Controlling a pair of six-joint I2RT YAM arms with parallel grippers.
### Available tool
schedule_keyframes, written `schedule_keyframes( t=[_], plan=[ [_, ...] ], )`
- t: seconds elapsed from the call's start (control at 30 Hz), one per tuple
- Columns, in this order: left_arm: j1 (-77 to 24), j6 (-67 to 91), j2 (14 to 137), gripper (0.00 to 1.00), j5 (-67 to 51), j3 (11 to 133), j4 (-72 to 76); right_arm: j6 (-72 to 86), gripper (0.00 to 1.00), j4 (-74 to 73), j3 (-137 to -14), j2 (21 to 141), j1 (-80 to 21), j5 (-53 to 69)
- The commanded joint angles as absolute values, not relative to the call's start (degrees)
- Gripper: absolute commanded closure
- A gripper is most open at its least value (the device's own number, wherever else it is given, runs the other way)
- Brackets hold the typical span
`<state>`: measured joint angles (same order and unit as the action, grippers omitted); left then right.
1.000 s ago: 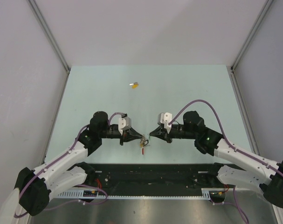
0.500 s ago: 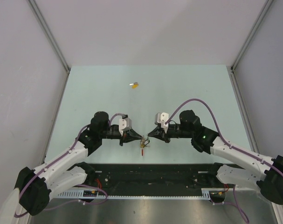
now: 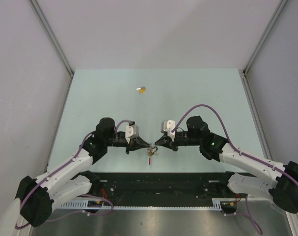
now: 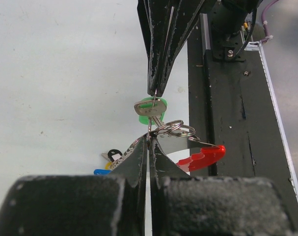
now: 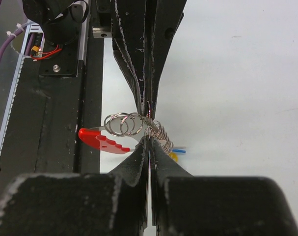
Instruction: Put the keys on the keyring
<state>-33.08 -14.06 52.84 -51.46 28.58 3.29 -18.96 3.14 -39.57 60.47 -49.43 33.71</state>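
Keyring (image 4: 172,129), pinched mid-frame by left gripper (image 4: 149,141), lets right gripper (image 4: 156,91), seemingly clamping thin metal piece, thread it.

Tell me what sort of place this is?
Likely a lab robot cell: plain white walls box in a pale table, two arms bolted to a black rail. Left gripper pinches the keyring, right gripper a thin metal piece.
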Motion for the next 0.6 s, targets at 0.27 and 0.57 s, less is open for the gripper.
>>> schedule_keyframes(
  t=[0.27, 0.57],
  plan=[
    [-33.57, -15.73, 52.29, 1.00, -53.53, 31.55, 3.87, -21.00, 1.00, 2.99, -43.07, 62.05, -51.15, 33.40],
    [-34.01, -15.82, 52.29, 1.00, -53.70, 31.64, 3.60, -21.01, 1.00, 2.99, -43.16, 61.61, -51.42, 31.47]
  ],
)
